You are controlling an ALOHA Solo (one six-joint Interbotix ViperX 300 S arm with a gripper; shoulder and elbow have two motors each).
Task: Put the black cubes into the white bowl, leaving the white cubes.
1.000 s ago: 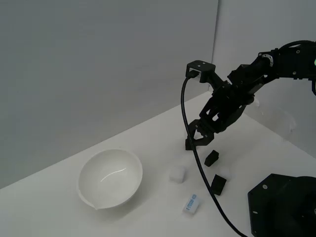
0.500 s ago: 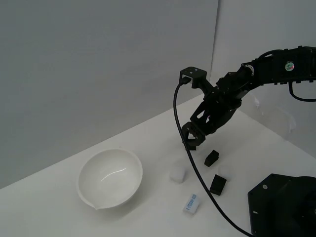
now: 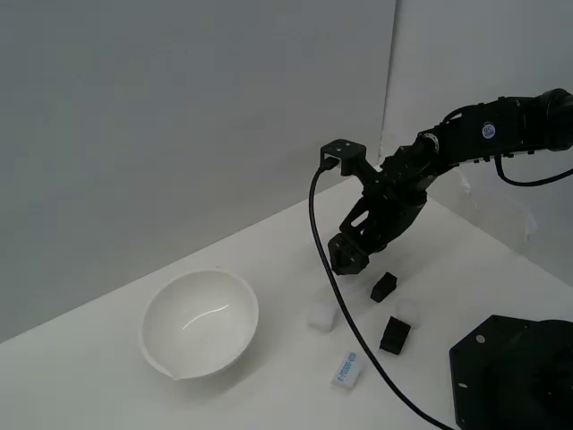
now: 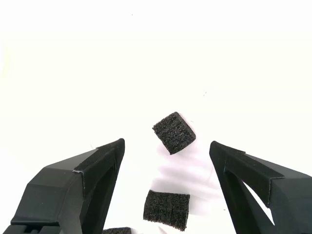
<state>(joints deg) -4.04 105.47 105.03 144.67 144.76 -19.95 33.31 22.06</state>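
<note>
Overhead, arm reaching downward, fingers (image 4: 167,187) spread wide, black cubes (image 4: 174,132) beneath

The exterior view looks down at a slant from some way off, taking in the white bowl (image 3: 200,322) on the tabletop (image 3: 269,260), with the arm beyond it. The wrist view sits just behind the claw (image 4: 165,161), close over the tabletop. Both views share the black cubes (image 3: 384,286) (image 4: 174,132) beyond the bowl.
</note>
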